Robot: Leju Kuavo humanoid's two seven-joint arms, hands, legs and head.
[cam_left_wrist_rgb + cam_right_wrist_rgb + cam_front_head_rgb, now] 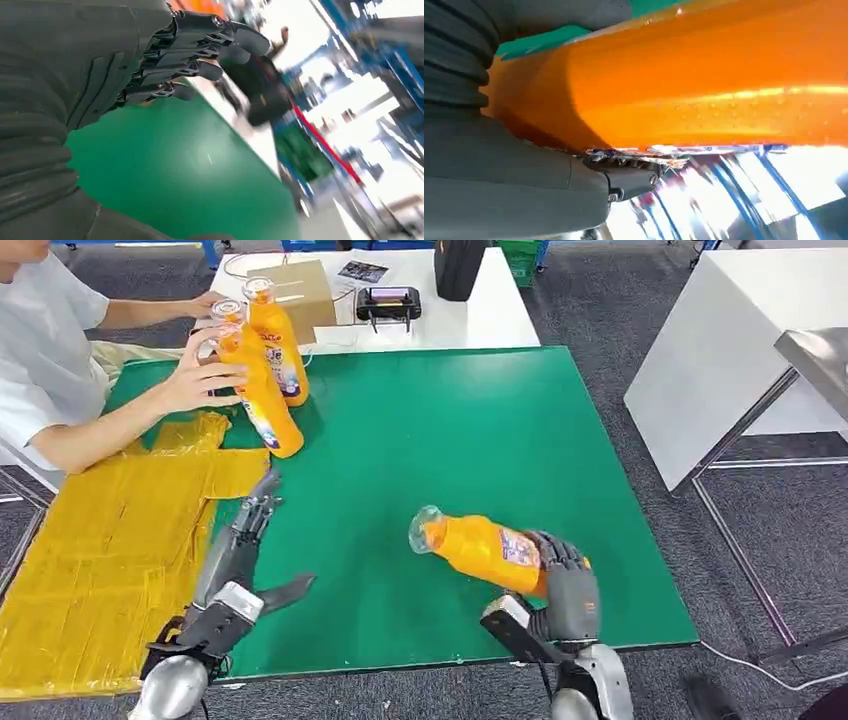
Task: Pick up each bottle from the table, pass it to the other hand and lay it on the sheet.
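**Right robot hand holds a bottle over the green tabletop**

Head view shows the right robot hand (568,585) wrapped around the base end of an orange bottle (480,548). The bottle lies tilted on its side in that grip, its clear neck pointing away from the palm toward the left robot hand (245,540), above the green tabletop (450,430). In the right wrist view the orange bottle (704,80) sits right against the grey thumb and ribbed cover of the right robot hand (549,195), a torn edge of its label showing where the fingers (631,177) clamp it.

The left robot hand holds nothing. Its fingers (262,495) are stretched out and apart, the thumb splayed to the side, well apart from the held bottle. In the left wrist view the left robot hand (165,65) has its dark fingers (200,70) spread over the green surface.

A yellow sheet (110,550) lies just beside the left robot hand, on its outer side. Beyond the fingertips of that hand, two more orange bottles (265,370) stand together, tilted, with a person's hand (200,380) resting on them. Farther past them are a cardboard box (300,295) and a white table (490,310).
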